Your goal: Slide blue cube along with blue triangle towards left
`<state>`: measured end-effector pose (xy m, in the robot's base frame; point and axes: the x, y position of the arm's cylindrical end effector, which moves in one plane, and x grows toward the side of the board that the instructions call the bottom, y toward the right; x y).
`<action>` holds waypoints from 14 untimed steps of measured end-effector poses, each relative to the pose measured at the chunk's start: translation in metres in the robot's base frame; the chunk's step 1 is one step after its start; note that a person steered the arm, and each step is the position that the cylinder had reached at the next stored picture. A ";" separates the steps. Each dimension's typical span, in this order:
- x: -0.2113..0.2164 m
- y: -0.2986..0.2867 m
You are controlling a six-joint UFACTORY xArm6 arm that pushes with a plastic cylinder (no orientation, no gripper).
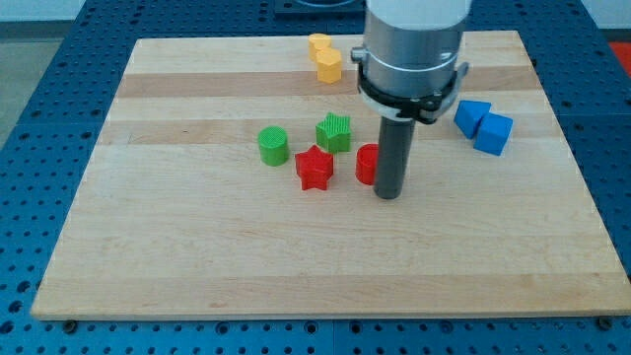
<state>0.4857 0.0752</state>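
Observation:
A blue cube [494, 133] and a blue triangle [470, 116] sit touching each other near the board's right edge, the triangle at the cube's upper left. My tip [388, 195] rests on the board near the middle, well to the left of and below both blue blocks. It stands right against a red block [366, 164] that the rod partly hides.
A red star [315, 169], a green cylinder [273, 145] and a green star-like block [334, 132] lie left of my tip. Two yellow blocks [324, 57] sit at the view's top. The wooden board [197, 256] lies on a blue perforated table.

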 end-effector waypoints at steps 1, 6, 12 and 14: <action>0.000 0.035; -0.048 0.155; -0.079 0.138; -0.107 0.150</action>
<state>0.3791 0.2253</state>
